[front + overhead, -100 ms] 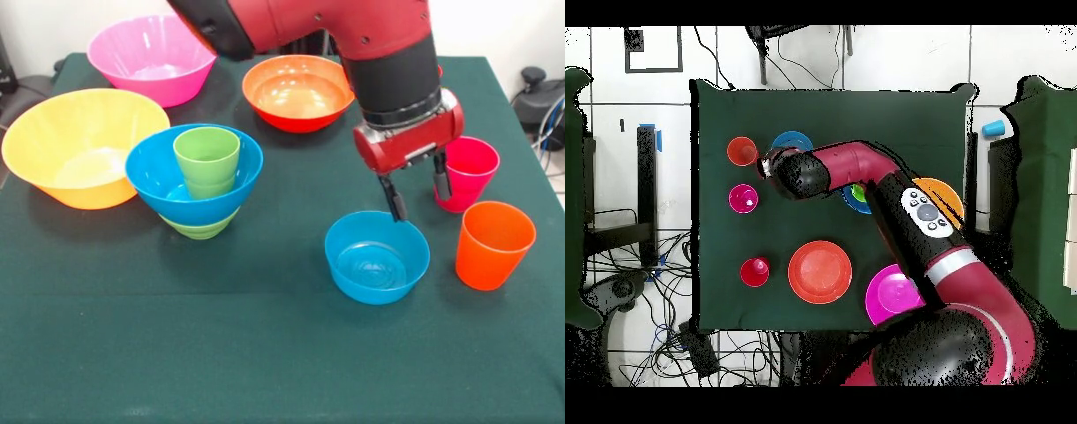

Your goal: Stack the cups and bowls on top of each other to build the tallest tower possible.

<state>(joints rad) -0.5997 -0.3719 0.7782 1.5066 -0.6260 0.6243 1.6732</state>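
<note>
Red and black, the arm comes down over the green cloth table, and its gripper hangs with its two dark fingers spread apart and nothing between them, just above the far rim of the small translucent blue bowl. Part of the magenta-pink cup sits behind one finger. The red cup shows only from overhead; in the front view the arm covers it. Cups number four: red, magenta-pink, orange and light green. Bowls number six. The tower so far is the small green bowl, mostly hidden under the wide blue bowl, with the light green cup standing inside. The yellow-orange bowl, pink bowl and orange-red bowl stand apart. No writing can be read anywhere.
</note>
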